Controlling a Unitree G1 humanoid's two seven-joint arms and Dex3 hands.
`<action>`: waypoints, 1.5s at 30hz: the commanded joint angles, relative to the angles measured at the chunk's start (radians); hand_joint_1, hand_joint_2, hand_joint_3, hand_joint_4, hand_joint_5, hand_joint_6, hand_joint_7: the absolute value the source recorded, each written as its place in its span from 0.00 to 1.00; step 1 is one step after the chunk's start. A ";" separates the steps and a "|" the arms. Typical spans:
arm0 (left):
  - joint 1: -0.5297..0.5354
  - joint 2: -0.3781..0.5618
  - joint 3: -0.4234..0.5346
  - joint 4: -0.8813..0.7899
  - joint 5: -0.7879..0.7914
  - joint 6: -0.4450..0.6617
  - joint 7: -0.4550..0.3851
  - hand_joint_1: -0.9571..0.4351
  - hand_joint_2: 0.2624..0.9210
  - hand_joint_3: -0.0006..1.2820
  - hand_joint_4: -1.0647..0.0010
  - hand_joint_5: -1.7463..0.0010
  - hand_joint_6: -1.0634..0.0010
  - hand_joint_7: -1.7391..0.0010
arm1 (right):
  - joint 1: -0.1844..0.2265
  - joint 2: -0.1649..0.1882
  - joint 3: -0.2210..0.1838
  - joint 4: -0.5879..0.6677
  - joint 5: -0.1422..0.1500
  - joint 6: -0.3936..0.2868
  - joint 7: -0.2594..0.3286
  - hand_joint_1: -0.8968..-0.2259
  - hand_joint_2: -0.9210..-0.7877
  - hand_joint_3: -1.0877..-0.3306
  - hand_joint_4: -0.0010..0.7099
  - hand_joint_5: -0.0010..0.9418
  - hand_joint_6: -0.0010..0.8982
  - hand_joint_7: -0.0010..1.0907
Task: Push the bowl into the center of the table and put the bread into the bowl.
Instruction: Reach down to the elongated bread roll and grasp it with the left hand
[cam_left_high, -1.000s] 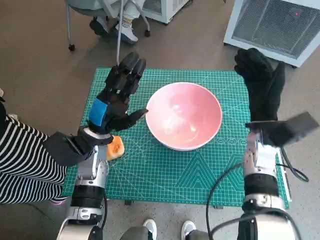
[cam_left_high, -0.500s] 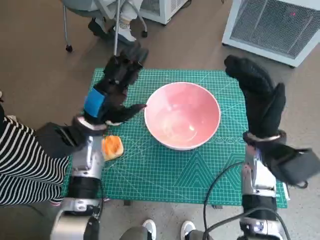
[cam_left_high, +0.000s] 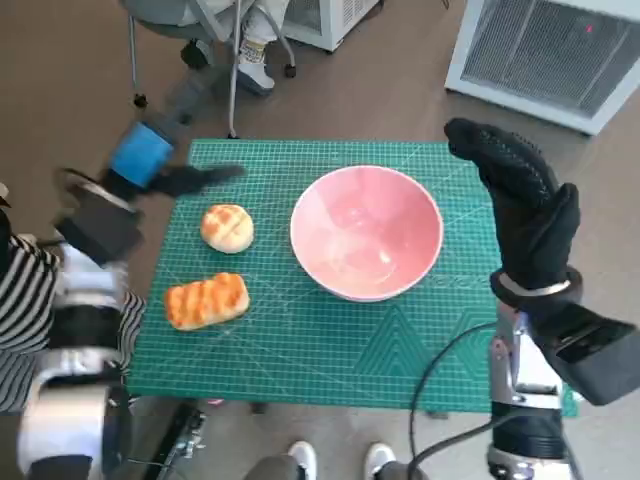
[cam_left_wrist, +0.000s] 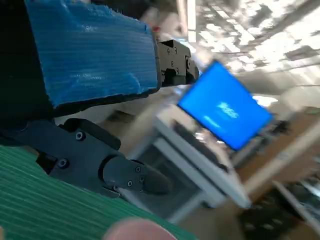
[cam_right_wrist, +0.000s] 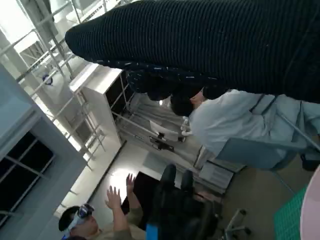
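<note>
From the head camera I saw the pink bowl (cam_left_high: 367, 232) upright, mouth up, roughly mid-mat on the green cutting mat (cam_left_high: 330, 345) and slightly toward 2 o'clock of its centre. It held nothing.

Two pieces of bread lay at the bowl's 9 o'clock side. The round bun (cam_left_high: 228, 227) sat near the rim, apart from it. The long grilled roll (cam_left_high: 206, 300) lay toward 7 o'clock of the bun, a small gap between them; its long axis ran nearly 9-to-3, the 3 o'clock end tipped a little toward 2.

My left hand (cam_left_high: 150, 165) was off the mat's 10 o'clock corner, heavily blurred. Its dark fingers (cam_left_high: 200, 178) reached toward 3 o'clock over the mat's edge, at 11 o'clock of the bun and clear of both breads. It held nothing that I could see; whether the fingers were spread or curled I could not tell.

My right hand (cam_left_high: 525, 205) stood raised at the bowl's 3 o'clock, glove fingers extended toward 11 o'clock, released, gripping nothing, and apart from the rim.

The right wrist camera showed a person (cam_right_wrist: 107, 215) with raised hands.
</note>
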 joint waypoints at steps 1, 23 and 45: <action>-0.064 0.039 -0.064 0.061 0.068 0.059 -0.012 0.47 0.91 0.00 0.90 1.00 0.81 0.92 | 0.026 0.000 0.007 -0.011 0.006 0.016 -0.004 0.24 0.00 0.55 0.24 0.01 0.26 0.22; -0.199 0.075 -0.325 0.256 0.344 0.311 -0.041 0.60 0.78 0.00 0.93 1.00 0.82 0.99 | 0.041 0.005 0.009 -0.019 0.004 0.013 -0.012 0.25 0.00 0.55 0.25 0.01 0.25 0.23; -0.061 0.241 -0.402 -0.197 0.384 0.576 -0.403 0.47 0.80 0.00 0.85 0.99 0.73 0.98 | 0.085 0.000 0.001 -0.081 0.008 0.055 -0.028 0.27 0.00 0.54 0.26 0.01 0.23 0.25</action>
